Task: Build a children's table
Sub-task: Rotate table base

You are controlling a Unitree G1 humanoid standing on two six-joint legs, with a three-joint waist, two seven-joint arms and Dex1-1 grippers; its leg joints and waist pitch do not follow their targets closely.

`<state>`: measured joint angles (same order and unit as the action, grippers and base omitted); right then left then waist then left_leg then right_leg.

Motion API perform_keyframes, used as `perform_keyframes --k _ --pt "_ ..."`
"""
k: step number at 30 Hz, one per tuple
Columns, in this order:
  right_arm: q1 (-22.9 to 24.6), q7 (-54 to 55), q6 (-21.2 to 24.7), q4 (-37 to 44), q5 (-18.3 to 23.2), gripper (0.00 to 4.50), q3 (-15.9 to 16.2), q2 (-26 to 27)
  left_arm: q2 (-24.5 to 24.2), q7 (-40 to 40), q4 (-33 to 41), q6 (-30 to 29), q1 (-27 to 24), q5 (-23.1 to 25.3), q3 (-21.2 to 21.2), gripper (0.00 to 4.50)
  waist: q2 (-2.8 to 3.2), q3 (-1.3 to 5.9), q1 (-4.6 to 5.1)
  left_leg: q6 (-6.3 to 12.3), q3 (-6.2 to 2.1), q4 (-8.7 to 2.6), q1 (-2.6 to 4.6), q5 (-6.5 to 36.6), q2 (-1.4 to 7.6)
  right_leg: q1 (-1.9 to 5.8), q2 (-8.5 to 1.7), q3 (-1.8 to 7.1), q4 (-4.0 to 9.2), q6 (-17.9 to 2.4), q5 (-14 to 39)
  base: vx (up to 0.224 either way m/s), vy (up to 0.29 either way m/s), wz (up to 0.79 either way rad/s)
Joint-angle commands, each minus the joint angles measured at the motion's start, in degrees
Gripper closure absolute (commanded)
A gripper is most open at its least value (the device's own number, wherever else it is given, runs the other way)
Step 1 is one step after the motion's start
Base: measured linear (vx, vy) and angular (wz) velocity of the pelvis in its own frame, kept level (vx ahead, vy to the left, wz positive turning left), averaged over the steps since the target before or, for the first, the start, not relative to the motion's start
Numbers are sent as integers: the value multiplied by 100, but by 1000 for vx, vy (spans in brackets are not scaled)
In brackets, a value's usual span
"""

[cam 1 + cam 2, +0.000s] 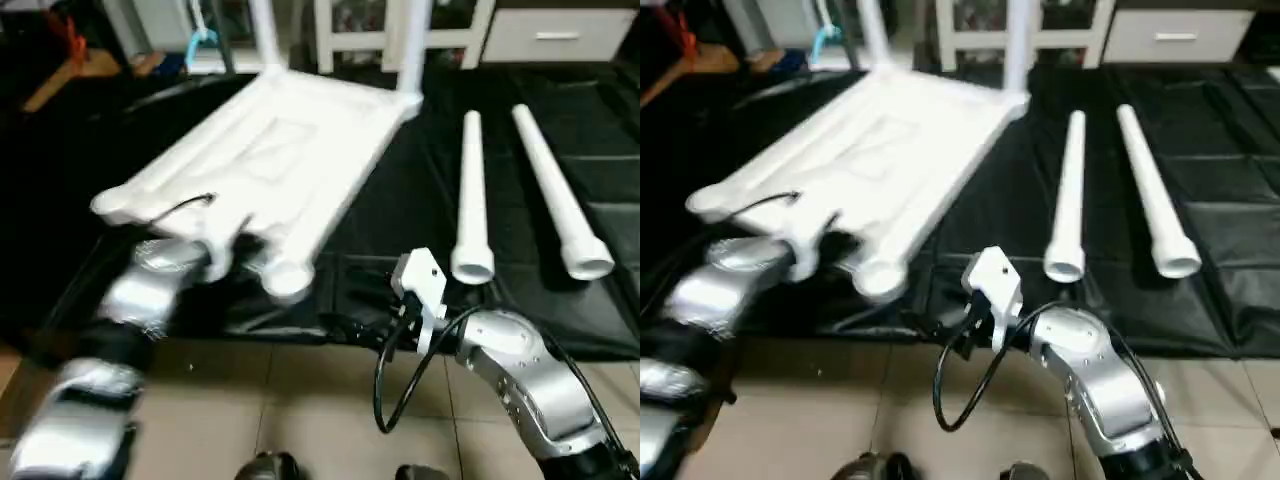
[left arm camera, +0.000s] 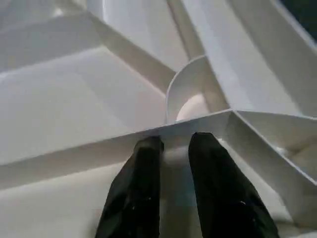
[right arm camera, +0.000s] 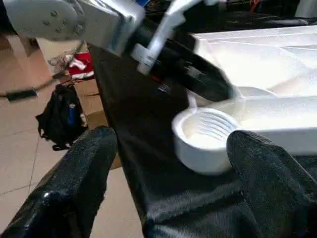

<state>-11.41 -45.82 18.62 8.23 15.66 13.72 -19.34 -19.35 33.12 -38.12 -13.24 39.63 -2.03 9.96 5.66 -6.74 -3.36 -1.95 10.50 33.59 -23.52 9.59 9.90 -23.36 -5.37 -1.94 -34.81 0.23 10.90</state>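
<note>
White tabletop (image 1: 270,150) lies underside up on a black mat (image 1: 400,215), tilted, far edge toward white furniture (image 1: 400,30) at the back. 2 legs already stand in the far corner sockets, rising out of frame: 1 leg (image 1: 263,30) at the far left corner, another leg (image 1: 412,45) at the far right corner. Near corner socket (image 1: 288,278) is empty and sits at the mat's front edge.

Left end effector (image 2: 171,148) is at the tabletop's near edge, its 2 black fingers (image 2: 141,173) slightly apart with nothing between them, at a thin rib of the underside, just in front of a round socket wall. Left silver forearm (image 1: 150,285) reaches in from the lower left.

Right end effector (image 3: 168,148) is open, fingers wide apart, gripping nothing, with the empty near corner socket seen between them but not touched. Right arm (image 1: 510,370) bends in from the lower right, a black cable looping under it.

2 loose legs lie on the mat to the right of the tabletop, side by side, wide ends toward the robot: inner loose leg (image 1: 471,200) and outer loose leg (image 1: 558,195). Both are well apart from the end effectors.
</note>
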Motion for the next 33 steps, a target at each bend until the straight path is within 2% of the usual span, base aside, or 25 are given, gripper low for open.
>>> perform_keyframes --k 1,3,4,6,8,9,11,12,13,15,16,17,18,20,22,23,25,26,27,28,29,31,33 --pt "-31 35 66 117 20 60 -11 -4 122 -276 -225 559 249 155 69 338 -39 436 40 287 -116 -397 188 1137 248 177 -231 169 406 -1266 347 0 0 0" --pt "-31 46 71 133 21 60 -6 3 201 -632 -638 924 452 370 81 338 -40 476 41 442 -128 -354 153 823 240 221 -233 141 347 -1337 -175 0 0 0" --pt "-23 46 67 140 22 60 -6 1 177 -817 -870 1092 555 479 63 338 -45 488 49 552 -149 -337 100 587 230 252 -243 119 303 -1372 -506 0 0 0" --pt "-7 44 61 149 22 60 -5 -10 107 -934 -1039 1248 635 579 54 338 -46 499 68 663 -150 -315 100 507 225 245 -235 102 274 -1418 -740 0 0 0" --pt "1 44 62 154 26 60 -5 -12 120 -846 -980 1262 630 481 -37 338 -47 511 88 760 -145 -301 99 422 231 252 -249 100 251 -1515 -942 0 0 0" --pt "5 45 62 156 27 60 -3 -11 142 -766 -908 1239 609 404 -89 338 -56 521 94 834 -138 -288 104 355 238 246 -257 98 242 -1591 -1019 0 0 0" --pt "-19 62 58 123 32 60 -4 24 339 43 -60 959 275 -217 -304 338 -64 519 78 903 -132 -301 98 288 272 251 -292 97 235 -1758 -978 0 0 0" --pt "-45 80 50 96 34 60 -17 46 383 215 249 837 136 -382 -324 338 -43 519 55 925 -117 -297 131 347 296 220 -288 100 248 -1819 -846 0 0 0" --pt "-62 92 44 77 36 60 -26 60 410 309 440 757 51 -480 -337 338 -44 491 46 940 -113 -311 116 441 307 215 -279 100 258 -1819 -667 0 0 0" --pt "-108 144 32 30 45 60 -61 102 518 453 853 595 -127 -797 -416 338 -53 489 19 876 -102 -322 130 620 294 209 -267 102 278 -1751 -365 0 0 0" --pt "-135 175 37 5 56 60 -78 133 560 461 993 573 -186 -928 -446 338 -41 498 15 833 -111 -325 129 638 304 230 -282 105 264 -1746 -335 0 0 0" --pt "-162 215 25 -21 47 60 -101 154 566 469 1182 524 -262 -1013 -443 338 -51 473 23 780 -106 -345 120 755 297 215 -269 106 292 -1707 -177 0 0 0" --pt "-182 246 16 -40 40 60 -117 170 571 476 1322 487 -319 -1075 -441 338 -29 485 25 690 -110 -351 138 897 300 221 -276 109 294 -1676 -19 0 0 0" --pt "-298 447 -48 -164 19 60 -261 267 467 404 2093 323 -588 -1375 -541 338 -28 466 39 582 -105 -378 131 1075 302 215 -268 117 318 -1619 212 0 0 0" --pt "-326 527 -69 -208 -2 60 -311 290 406 342 2233 316 -619 -1431 -637 338 -29 458 48 473 -97 -384 138 1195 287 204 -259 124 335 -1544 395 0 0 0" --pt "-354 611 -75 -256 -33 60 -350 314 367 327 2381 258 -658 -1437 -768 338 -3 454 58 394 -96 -389 146 1294 277 199 -251 128 344 -1496 546 0 0 0" --pt "-489 1083 -73 -489 -310 60 -487 374 217 183 2675 125 -754 -1329 -1056 338 -7 453 82 240 -103 -395 144 1304 266 200 -242 126 343 -1410 634 0 0 0" --pt "-632 1442 17 -640 -393 60 -658 432 97 -31 2840 -55 -848 -1241 -1213 338 -9 439 97 218 -100 -403 139 1347 252 192 -233 124 356 -1383 716 0 0 0" --pt "-632 1442 17 -640 -393 60 -658 432 97 -31 2840 -55 -848 -1241 -1213 338 21 435 127 128 -106 -414 147 1444 247 189 -226 122 357 -1330 848 0 0 0" --pt "-798 1798 133 -777 -476 60 -836 477 -36 -234 3018 -233 -979 -1173 -1307 338 52 436 138 80 -113 -416 151 1483 241 195 -223 118 350 -1297 892 0 0 0" --pt "-950 2060 283 -875 -481 60 -1006 512 -127 -377 3170 -377 -1117 -1134 -1356 338 48 440 166 23 -111 -418 159 1496 231 187 -206 118 354 -1251 897 0 0 0" --pt "-1218 2361 571 -1025 -361 60 -1317 541 -188 -521 3461 -621 -1418 -1158 -1370 338 63 453 191 13 -109 -406 169 1414 225 184 -191 121 353 -1229 756 0 0 0" --pt "-1296 2440 638 -1073 -320 43 -1406 542 -187 -538 3568 -685 -1523 -1175 -1366 332 92 473 170 48 -100 -386 179 1290 221 173 -182 118 341 -1224 582 0 0 0"
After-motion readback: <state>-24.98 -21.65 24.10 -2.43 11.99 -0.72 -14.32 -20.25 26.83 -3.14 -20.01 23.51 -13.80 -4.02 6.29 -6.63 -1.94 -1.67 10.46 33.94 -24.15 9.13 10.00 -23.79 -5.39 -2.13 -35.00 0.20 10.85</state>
